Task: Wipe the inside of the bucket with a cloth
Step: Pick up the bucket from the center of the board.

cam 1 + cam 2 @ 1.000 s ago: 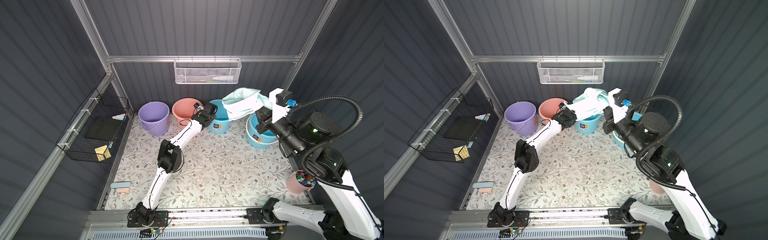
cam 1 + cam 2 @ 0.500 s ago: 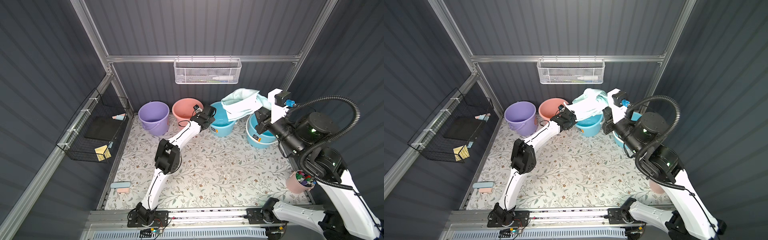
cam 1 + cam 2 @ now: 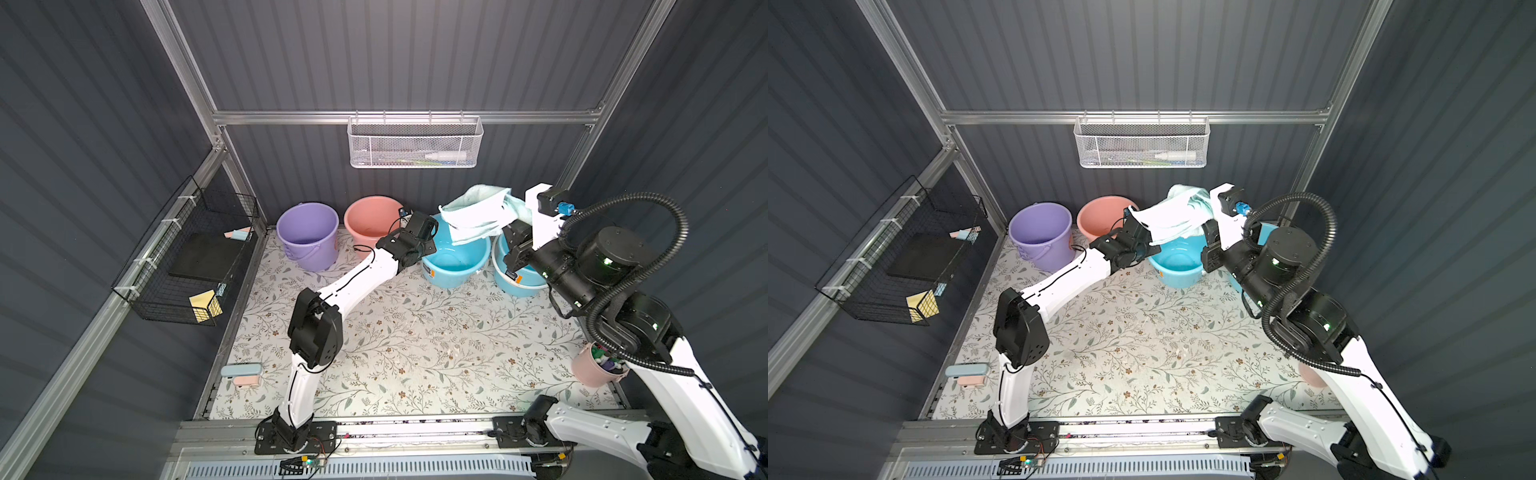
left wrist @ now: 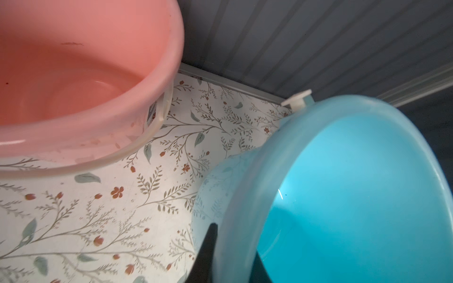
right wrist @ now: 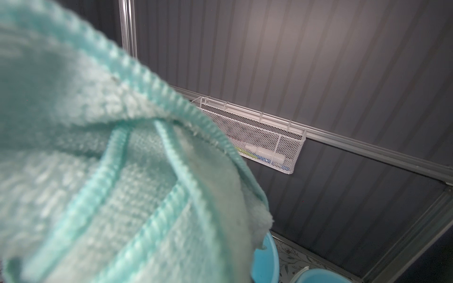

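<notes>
Left gripper (image 4: 232, 259) is on the blue bucket (image 3: 453, 274), which stands near the back edge of the worktop (image 3: 415, 340). One dark finger sits outside the rim and one inside, pinched together on the wall, as the left wrist view shows. Right gripper (image 3: 516, 212) is clamped on the cloth (image 3: 473, 214), and the cloth hangs in the air just above the bucket's mouth, not yet inside. In the right wrist view it fills most of the frame, folded over on itself.

So the step in hand, I'd judge, is getting that cloth down in. Best to bring it straight down over the open middle of the mouth, clear of the left fingers on the rim, so the loose flap doesn't snag the edge. The left side should hold firm — light plastic like this will likely skate or tip under a sideways wipe. Mind the neighbours too: a second blue bucket (image 3: 519, 278) is just beside it toward the worktop's right edge, and a pink bucket (image 3: 370, 220) is close on the other side. Then press the bunched cloth to the wall, sweep round, and finish on the floor.
</notes>
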